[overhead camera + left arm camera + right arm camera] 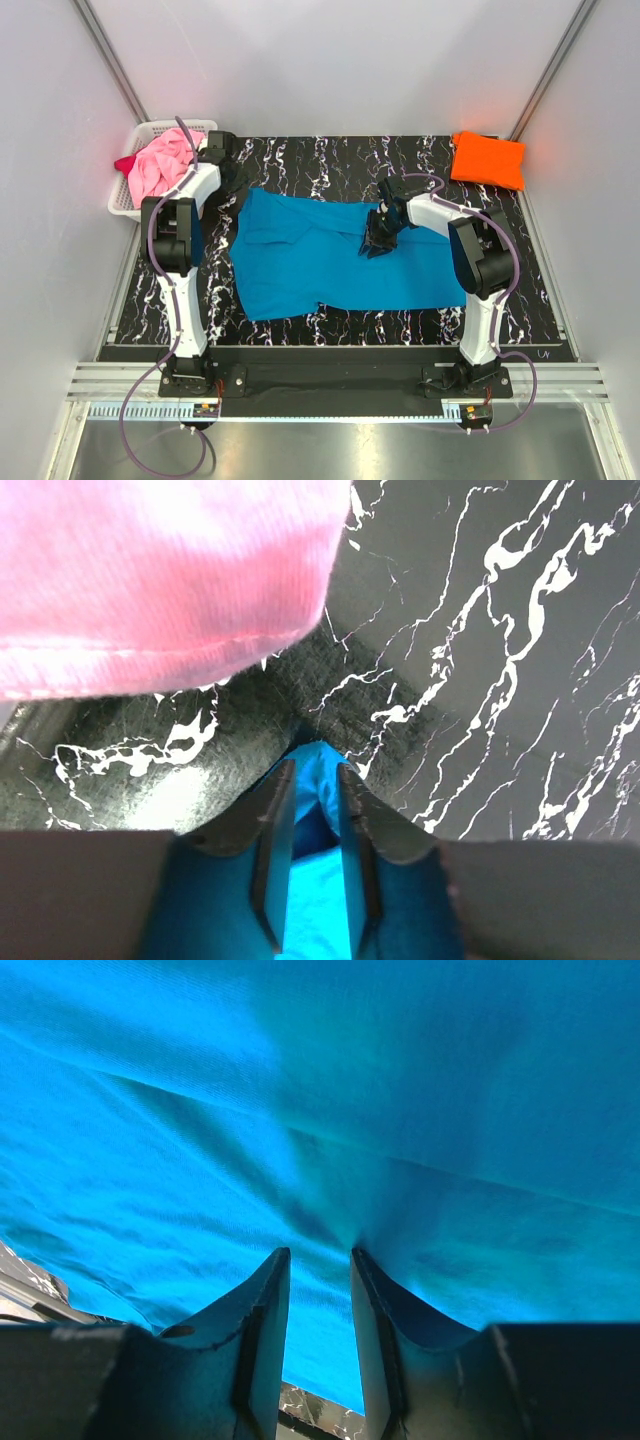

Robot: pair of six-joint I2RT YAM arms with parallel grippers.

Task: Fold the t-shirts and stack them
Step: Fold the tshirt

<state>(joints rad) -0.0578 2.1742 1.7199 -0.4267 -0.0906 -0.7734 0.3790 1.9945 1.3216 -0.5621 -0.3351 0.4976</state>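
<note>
The left pincer [238, 181] is reached toward the table's far-left corner and the right pincer [378, 241] is lowered mid-table; only the right is down at the turquoise t-shirt [300, 262].

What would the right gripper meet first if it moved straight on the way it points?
The blue shirt: it fills the wrist view ahead, and its cloth puckers at the tips of the right gripper. The table probably lies right under it, though depth is unclear.

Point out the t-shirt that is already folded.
The orange t-shirt, a neat flat rectangle at the far right corner of the table. The turquoise t-shirt lies spread open mid-table, and the pink t-shirt is bunched in the white basket.
</note>
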